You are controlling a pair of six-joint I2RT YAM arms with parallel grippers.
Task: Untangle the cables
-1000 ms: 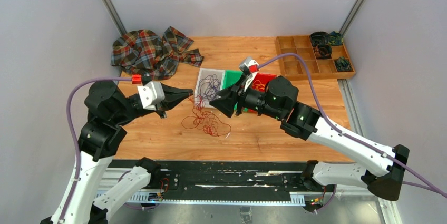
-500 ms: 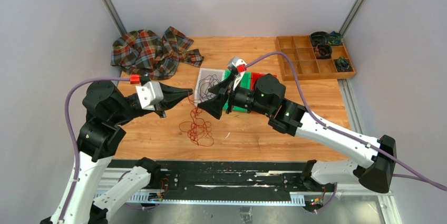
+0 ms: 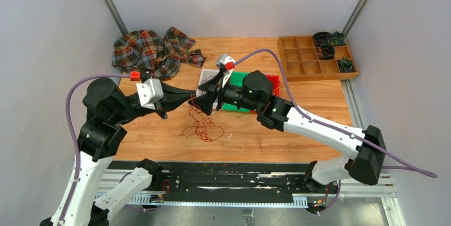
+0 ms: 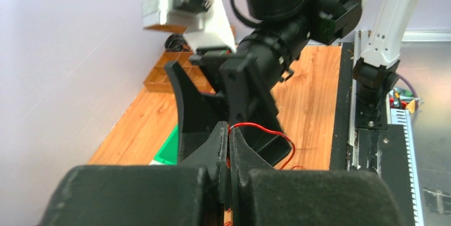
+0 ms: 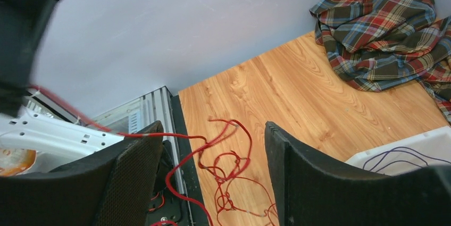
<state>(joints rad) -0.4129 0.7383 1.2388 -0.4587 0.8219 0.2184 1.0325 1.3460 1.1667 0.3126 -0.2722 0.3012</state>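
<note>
Left gripper [image 4: 228,130] jaws pinch the limp, featherweight red cable [image 5: 223,167]; right gripper [image 5: 213,135] jaws spread, likely best gripping alongside.

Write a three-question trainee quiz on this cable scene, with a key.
1. True or false: the left arm's jaws are shut on the red cable.
2. Where does the purple cable lie? A: on the cloth. B: in the white tray. C: in the organiser.
3. Fill in: the right arm's jaws stand ____.
Key: 1 true; 2 B; 3 open.
</note>
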